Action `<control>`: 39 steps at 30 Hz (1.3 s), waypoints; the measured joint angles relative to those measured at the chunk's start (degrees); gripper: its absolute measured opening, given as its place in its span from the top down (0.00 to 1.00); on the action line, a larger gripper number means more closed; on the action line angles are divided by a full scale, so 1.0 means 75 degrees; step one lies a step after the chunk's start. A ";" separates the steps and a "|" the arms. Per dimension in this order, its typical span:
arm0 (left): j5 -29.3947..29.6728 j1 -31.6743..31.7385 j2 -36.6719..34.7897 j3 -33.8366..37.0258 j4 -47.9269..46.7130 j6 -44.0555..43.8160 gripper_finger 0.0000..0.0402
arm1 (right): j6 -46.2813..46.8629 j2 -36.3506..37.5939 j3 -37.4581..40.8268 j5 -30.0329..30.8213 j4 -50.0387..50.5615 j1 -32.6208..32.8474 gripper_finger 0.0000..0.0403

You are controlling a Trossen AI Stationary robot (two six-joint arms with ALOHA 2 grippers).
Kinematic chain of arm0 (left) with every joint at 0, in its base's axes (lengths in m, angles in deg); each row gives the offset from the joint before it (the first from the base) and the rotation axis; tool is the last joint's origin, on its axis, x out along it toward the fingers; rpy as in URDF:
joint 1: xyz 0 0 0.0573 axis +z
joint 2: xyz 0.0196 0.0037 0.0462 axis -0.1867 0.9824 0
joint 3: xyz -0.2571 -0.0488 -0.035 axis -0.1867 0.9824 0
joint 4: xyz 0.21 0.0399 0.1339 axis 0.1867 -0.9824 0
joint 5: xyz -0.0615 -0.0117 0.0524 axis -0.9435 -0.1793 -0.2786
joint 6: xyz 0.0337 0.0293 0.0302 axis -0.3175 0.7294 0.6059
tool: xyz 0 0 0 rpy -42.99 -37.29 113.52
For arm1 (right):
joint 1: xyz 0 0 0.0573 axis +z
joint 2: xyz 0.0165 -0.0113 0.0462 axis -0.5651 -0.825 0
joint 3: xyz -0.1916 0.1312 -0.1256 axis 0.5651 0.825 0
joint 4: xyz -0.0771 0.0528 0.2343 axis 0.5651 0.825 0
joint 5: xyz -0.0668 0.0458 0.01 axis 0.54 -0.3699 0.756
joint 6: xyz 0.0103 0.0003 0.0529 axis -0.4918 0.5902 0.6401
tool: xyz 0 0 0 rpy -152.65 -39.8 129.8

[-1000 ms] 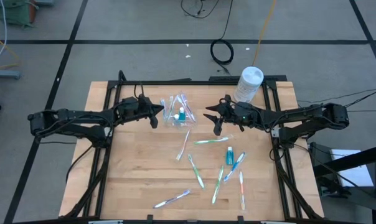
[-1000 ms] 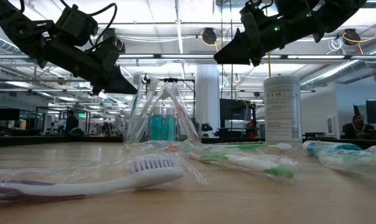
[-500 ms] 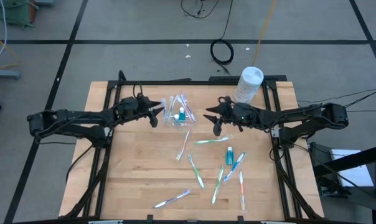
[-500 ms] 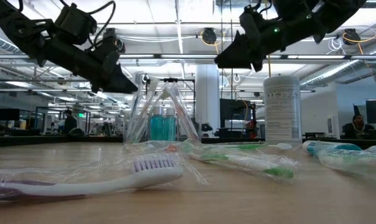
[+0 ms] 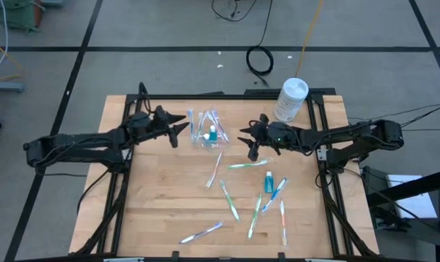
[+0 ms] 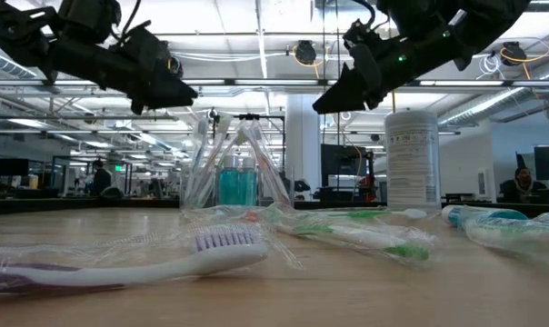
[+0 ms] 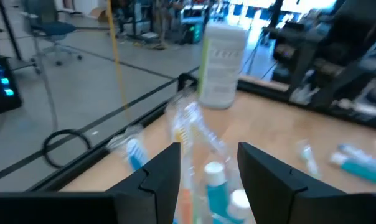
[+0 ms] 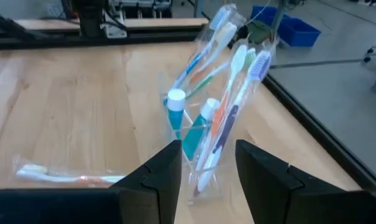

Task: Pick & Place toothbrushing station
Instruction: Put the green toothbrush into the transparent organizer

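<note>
Left claw (image 5: 182, 128): released, empty, just left of the cup (image 5: 205, 136)
Right claw (image 5: 246, 140): released, empty, right of cup
Cup: far-centre desk (image 5: 162, 211); toothbrushes (image 5: 229, 201) scattered nearer

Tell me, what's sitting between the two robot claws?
From above, the clear cup, holding toothbrushes and toothpaste, stands between the left gripper and right gripper.

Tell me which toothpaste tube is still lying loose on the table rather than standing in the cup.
The blue tube on the table's right side, among scattered toothbrushes. The others stand upright inside the clear cup.
</note>
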 joint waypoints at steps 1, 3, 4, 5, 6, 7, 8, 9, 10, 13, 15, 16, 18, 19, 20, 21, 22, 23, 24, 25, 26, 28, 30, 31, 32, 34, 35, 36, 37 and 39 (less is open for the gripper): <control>-0.0129 0.0000 -0.0062 0.0000 0.0018 -0.0102 0.59 | -0.0042 -0.0002 0.0000 -0.0003 0.0194 0.0000 0.65; -0.0377 0.0000 -0.0149 0.0000 0.0001 -0.0246 0.59 | -0.0109 -0.0009 0.0000 -0.0222 0.0663 0.0000 0.65; -0.0491 0.0000 -0.0181 0.0000 -0.0003 -0.0309 0.59 | -0.0127 -0.0009 0.0000 -0.0456 0.0862 -0.0003 0.65; -0.0580 -0.0004 -0.0206 0.0000 0.0006 -0.0329 0.59 | -0.0141 -0.0008 0.0000 -0.0737 0.1064 -0.0002 0.65; -0.0647 -0.0004 -0.0222 0.0000 0.0004 -0.0341 0.59 | -0.0129 -0.0006 0.0000 -0.1112 0.1297 0.0004 0.65; -0.0691 -0.0003 -0.0220 0.0000 0.0006 -0.0336 0.59 | -0.0017 -0.0006 0.0001 -0.1487 0.1549 0.0035 0.65; -0.0696 -0.0003 -0.0217 0.0000 0.0000 -0.0332 0.59 | 0.0176 -0.0009 0.0047 -0.1835 0.1673 0.0086 0.65; -0.0696 -0.0003 -0.0217 0.0000 -0.0005 -0.0334 0.59 | 0.0392 -0.0009 0.0124 -0.2169 0.1718 0.0150 0.65; -0.0696 -0.0003 -0.0216 0.0000 -0.0002 -0.0341 0.59 | 0.0531 -0.0007 0.0229 -0.2448 0.1680 0.0240 0.65; -0.0696 -0.0003 -0.0208 0.0000 -0.0005 -0.0479 0.59 | 0.0636 -0.0009 0.0725 -0.2838 0.1334 0.0617 0.65; -0.0696 -0.0003 -0.0208 0.0000 -0.0002 -0.0630 0.59 | 0.0441 -0.0009 0.1175 -0.2689 0.0854 0.0874 0.65; -0.0696 -0.0003 -0.0208 0.0000 -0.0002 -0.0702 0.59 | 0.0189 -0.0009 0.1405 -0.2486 0.0584 0.0994 0.65; -0.0696 -0.0003 -0.0208 0.0000 -0.0002 -0.0816 0.59 | -0.0416 -0.0006 0.1896 -0.1886 0.0059 0.1170 0.65; -0.0696 -0.0003 -0.0208 0.0000 -0.0002 -0.0888 0.59 | -0.0654 -0.0009 0.2143 -0.1551 -0.0244 0.1234 0.65; -0.0696 -0.0003 -0.0208 0.0000 -0.0002 -0.0915 0.59 | -0.0775 -0.0009 0.2374 -0.1228 -0.0578 0.1273 0.65; -0.0696 -0.0003 -0.0208 0.0000 -0.0002 -0.0917 0.59 | -0.0830 -0.0009 0.2590 -0.0982 -0.0982 0.1291 0.65; -0.0696 -0.0003 -0.0208 0.0000 -0.0004 -0.0920 0.59 | -0.0829 -0.0009 0.2765 -0.0842 -0.1323 0.1292 0.65; -0.0696 -0.0003 -0.0208 0.0000 -0.0005 -0.0920 0.59 | -0.0758 -0.0013 0.2889 -0.0773 -0.1492 0.1276 0.65; -0.0696 -0.0002 -0.0208 0.0000 -0.0013 -0.0920 0.59 | -0.0659 -0.0065 0.2970 -0.0762 -0.1513 0.1253 0.65; -0.0696 0.0000 -0.0208 0.0000 -0.0027 -0.0920 0.59 | -0.0522 -0.0115 0.3037 -0.0761 -0.1482 0.1247 0.65; -0.0696 -0.0003 -0.0208 0.0001 -0.0045 -0.0920 0.59 | -0.0430 -0.0128 0.3109 -0.0761 -0.1443 0.1247 0.65; -0.0693 0.0000 -0.0208 0.0003 -0.0058 -0.0920 0.59 | -0.0374 -0.0154 0.3149 -0.0753 -0.1466 0.1247 0.65; -0.0694 -0.0002 -0.0208 0.0003 -0.0077 -0.0928 0.59 | -0.0376 -0.0284 0.3127 -0.0554 -0.1518 0.1244 0.65; -0.0696 -0.0010 -0.0208 0.0003 -0.0096 -0.0945 0.59 | -0.0397 -0.0313 0.3133 -0.0386 -0.1433 0.1239 0.65; -0.0695 -0.0015 -0.0208 0.0003 -0.0144 -0.0986 0.59 | -0.0401 -0.0384 0.3144 -0.0288 -0.1409 0.1224 0.65; -0.0696 -0.0018 -0.0205 0.0006 -0.0215 -0.1006 0.59 | -0.0386 -0.0565 0.3133 -0.0320 -0.1369 0.1176 0.65; -0.0696 -0.0020 -0.0205 0.0009 -0.0218 -0.1040 0.59 | -0.0335 -0.0639 0.3135 -0.0394 -0.1292 0.1147 0.65; -0.0694 -0.0020 -0.0205 0.0009 -0.0209 -0.1056 0.59 | -0.0283 -0.0768 0.3136 -0.0396 -0.1330 0.1140 0.65; -0.0693 -0.0020 -0.0205 0.0009 -0.0213 -0.1067 0.59 | -0.0278 -0.0898 0.3120 -0.0392 -0.1409 0.1139 0.65; -0.0693 -0.0031 -0.0205 0.0009 -0.0217 -0.1076 0.59 | -0.0290 -0.1120 0.3115 -0.0338 -0.1456 0.1137 0.65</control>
